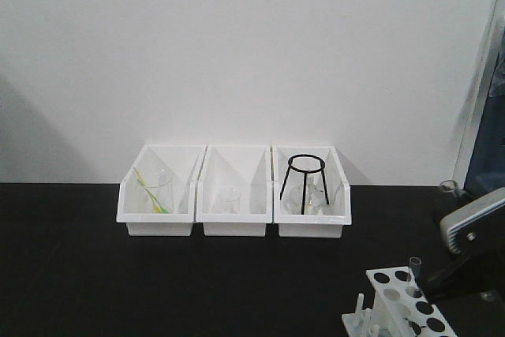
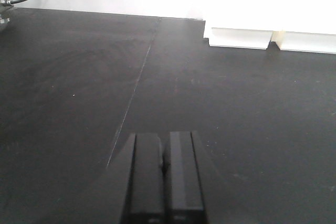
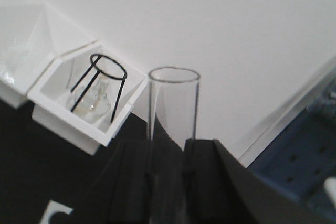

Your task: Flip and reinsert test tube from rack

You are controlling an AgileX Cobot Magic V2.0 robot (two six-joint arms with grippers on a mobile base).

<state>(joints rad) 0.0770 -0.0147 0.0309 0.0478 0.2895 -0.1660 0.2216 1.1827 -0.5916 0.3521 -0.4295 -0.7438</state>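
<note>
Left of the rack (image 1: 398, 301), the left end effector (image 2: 164, 182) is seen pressed together, holding nothing, low over the desk (image 2: 236, 103). Clear of the rack's holes, the test tube (image 3: 173, 108) is pinched upright, mouth up, by the right end effector (image 3: 167, 182). It should be held upright over one of the holes before being lowered in.

The flat black matte tabletop (image 1: 79, 274) carries 3 white open-topped plastic bins (image 1: 233, 217), side by side in a row against the white wall. The small white plastic test tube rack (image 1: 377, 309) stands well apart from them, toward the right. A thin straight seam (image 2: 134, 93) crosses the surface.
</note>
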